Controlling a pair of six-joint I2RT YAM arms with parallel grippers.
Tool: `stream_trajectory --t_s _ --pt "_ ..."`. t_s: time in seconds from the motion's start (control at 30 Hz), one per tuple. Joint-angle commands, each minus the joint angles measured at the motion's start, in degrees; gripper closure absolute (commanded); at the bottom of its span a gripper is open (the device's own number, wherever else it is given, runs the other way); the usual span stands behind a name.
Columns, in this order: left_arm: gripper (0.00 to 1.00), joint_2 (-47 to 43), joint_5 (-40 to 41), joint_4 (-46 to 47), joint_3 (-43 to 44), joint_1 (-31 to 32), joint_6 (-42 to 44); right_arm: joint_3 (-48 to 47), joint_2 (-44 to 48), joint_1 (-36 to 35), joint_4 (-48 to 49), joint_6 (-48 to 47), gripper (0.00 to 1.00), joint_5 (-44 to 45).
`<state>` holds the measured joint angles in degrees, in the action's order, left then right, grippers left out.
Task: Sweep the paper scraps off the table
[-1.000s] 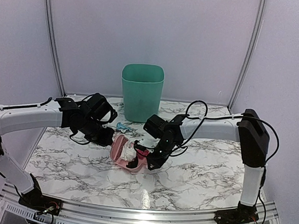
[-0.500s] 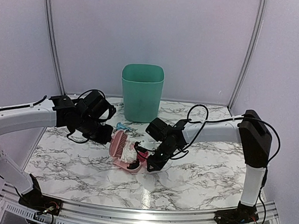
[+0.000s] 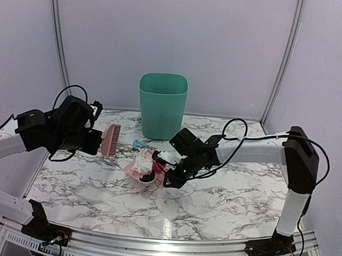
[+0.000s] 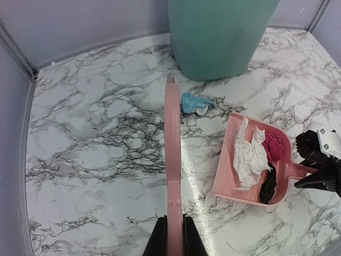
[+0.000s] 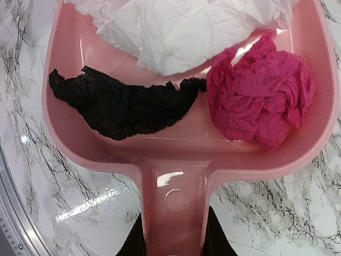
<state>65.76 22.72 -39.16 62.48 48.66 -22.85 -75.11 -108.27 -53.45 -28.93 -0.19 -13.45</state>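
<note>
Both pairs of fingers are closed on a pink tool. The right fingers [image 5: 134, 246] pinch the handle of the pink dustpan [image 5: 176, 160] from either side, at the pan's 6 o'clock in the right wrist view, with the pan's mouth facing 12. Inside the pan a black scrap [image 5: 125, 109] lies toward 9 o'clock and a magenta scrap [image 5: 264, 98] toward 3, the two meeting at the black one's tip. A white scrap [image 5: 176, 37] spreads across the mouth at 12, touching both.

Seen from above, the pan sits near the middle of the tabletop [image 3: 231, 195]. Whether it lies flat or is raised a little cannot be told.

The left fingers [image 4: 159, 242] grip the handle end of the pink brush [image 4: 172, 149], which runs edge-on straight away from them toward 12 o'clock. From above, the brush is at the dustpan's 10 o'clock, apart from it. Whether its bristles touch the tabletop cannot be told.

Farther back, a light blue scrap [image 4: 193, 102] lies on bare tabletop outside the pan, at the pan's 11 o'clock. In the left wrist view it appears just beside the brush's far end, at its 3 o'clock.

Beyond it a green bin [image 3: 162, 104] stands upright at 12 o'clock at the back of the tabletop, with the blue scrap near its foot.
</note>
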Motion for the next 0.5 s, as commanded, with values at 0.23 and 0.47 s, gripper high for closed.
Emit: stream_trajectory --t_s 0.23,0.47 --pt "1.00 -23.0 14.0 -4.6 -11.8 -0.1 -4.6 -17.3 -0.6 0.1 -3.8 8.8 1.00 -1.3" --pt "1.00 -30.3 17.4 -1.7 -16.1 -0.1 -4.1 -36.9 -9.5 0.3 -7.4 12.1 1.00 -3.5"
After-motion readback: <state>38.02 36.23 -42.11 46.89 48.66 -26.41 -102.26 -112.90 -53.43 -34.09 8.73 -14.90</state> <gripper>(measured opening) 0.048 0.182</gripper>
